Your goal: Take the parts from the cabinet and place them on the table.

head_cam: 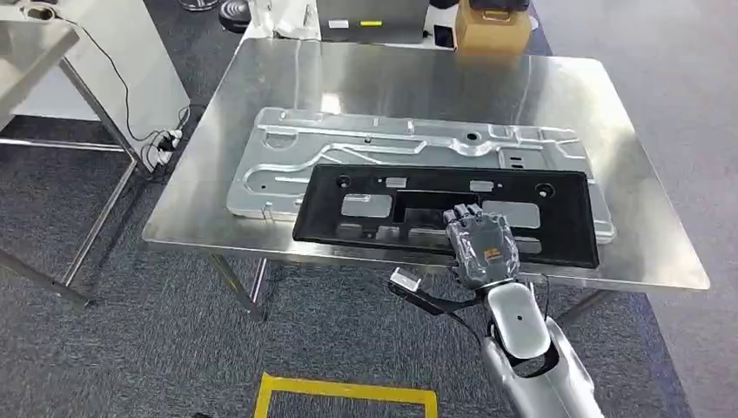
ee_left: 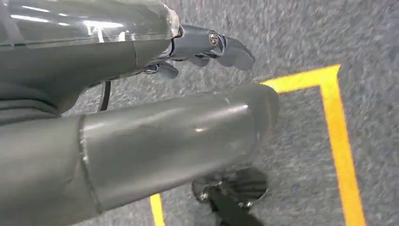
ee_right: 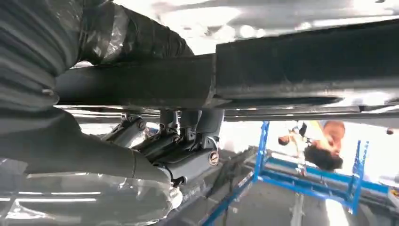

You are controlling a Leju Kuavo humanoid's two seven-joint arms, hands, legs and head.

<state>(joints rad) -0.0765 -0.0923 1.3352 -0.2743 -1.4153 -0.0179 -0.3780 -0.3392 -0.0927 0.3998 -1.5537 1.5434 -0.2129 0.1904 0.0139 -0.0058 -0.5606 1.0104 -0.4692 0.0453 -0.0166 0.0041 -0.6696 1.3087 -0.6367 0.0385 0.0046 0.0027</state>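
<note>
Right hand (head_cam: 481,246) gripping black panel (head_cam: 435,213) at table (head_cam: 644,244) edge, atop silver panel (head_cam: 287,157), left hand (ee_left: 207,47) holding nothing

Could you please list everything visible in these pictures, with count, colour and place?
Table: one, shiny steel, centre.
Stamped metal panel: one, silver, flat on the table.
Black frame part: one, black, at the table's near edge, overlapping the panel.
Cardboard box: one, brown, beyond the table's far edge.
Floor tape: yellow, on the grey carpet.
Blue rack: one, with a person near it, in the background of the right wrist view.
Right hand: grey, holds the black frame part's near edge.
Left hand: grey, above the carpet, holding nothing.
</note>
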